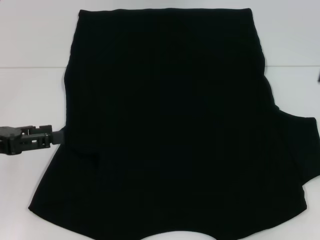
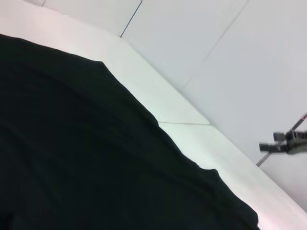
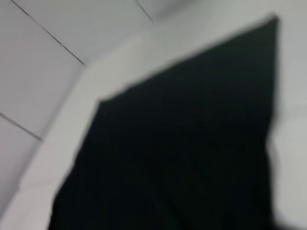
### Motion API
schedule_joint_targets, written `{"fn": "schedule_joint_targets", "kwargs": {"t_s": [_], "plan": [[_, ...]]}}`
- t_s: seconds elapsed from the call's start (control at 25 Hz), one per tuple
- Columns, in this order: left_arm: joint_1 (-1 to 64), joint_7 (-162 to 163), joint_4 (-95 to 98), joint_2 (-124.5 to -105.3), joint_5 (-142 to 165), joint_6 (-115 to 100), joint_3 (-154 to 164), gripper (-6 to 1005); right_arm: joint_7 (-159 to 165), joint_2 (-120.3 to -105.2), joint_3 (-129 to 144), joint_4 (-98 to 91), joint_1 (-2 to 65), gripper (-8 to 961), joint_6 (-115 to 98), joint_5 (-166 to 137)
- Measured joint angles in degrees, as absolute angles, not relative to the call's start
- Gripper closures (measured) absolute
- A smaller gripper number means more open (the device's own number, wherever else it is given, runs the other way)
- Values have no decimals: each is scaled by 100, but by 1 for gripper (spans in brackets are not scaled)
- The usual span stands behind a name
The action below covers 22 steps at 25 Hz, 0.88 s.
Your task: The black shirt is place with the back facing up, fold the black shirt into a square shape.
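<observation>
1. White table (image 1: 30,45) fills the head view, and the black shirt (image 1: 170,130) lies spread on it, covering most of the frame from the upper middle down to the bottom edge.
2. Its long axis runs from top to bottom of the frame; the straight hem is at the top and the curved neckline at the bottom edge, with one sleeve sticking out at the right middle. No print shows on the upper side.
3. At the left middle of the frame the left gripper (image 1: 59,136) reaches in sideways, and its tip meets the shirt's left edge. I cannot tell if its jaws are apart or together, because the tip merges with the dark cloth.
4. I see no right gripper in the head view; its wrist camera looks only at the shirt and table.
5. My judgement: the shirt lies directly to the right of the left gripper, so this arm is nearer for folding the left side inward.
</observation>
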<state>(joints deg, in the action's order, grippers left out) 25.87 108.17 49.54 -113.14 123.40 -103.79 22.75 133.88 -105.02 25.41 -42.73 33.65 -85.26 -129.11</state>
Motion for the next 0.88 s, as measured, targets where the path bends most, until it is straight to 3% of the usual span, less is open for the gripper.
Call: {"fn": "schedule_joint_targets", "kwargs": {"t_s": [0.32,0.52,0.6,0.88], "plan": [[2779,10811,4803,-11355,12329,-10360,2278,193,14041,-10458,2515,-4720,2922,16,-9244,-13452],[2937,10801,4793,-11376,12329,-10348,2277,176,14052,-10483,2519,-4513,2809,33,-9264,-13748],[2985,10797,4791,-11394,12328,-10313,2276,176,14055,-10508,2536,-4380,2813,195,-9222,-13895],[3114,10760,4790,-11408,12328,-10215,2278,177,14174,-10587,2578,-4081,2951,439,-8862,-14266]]}}
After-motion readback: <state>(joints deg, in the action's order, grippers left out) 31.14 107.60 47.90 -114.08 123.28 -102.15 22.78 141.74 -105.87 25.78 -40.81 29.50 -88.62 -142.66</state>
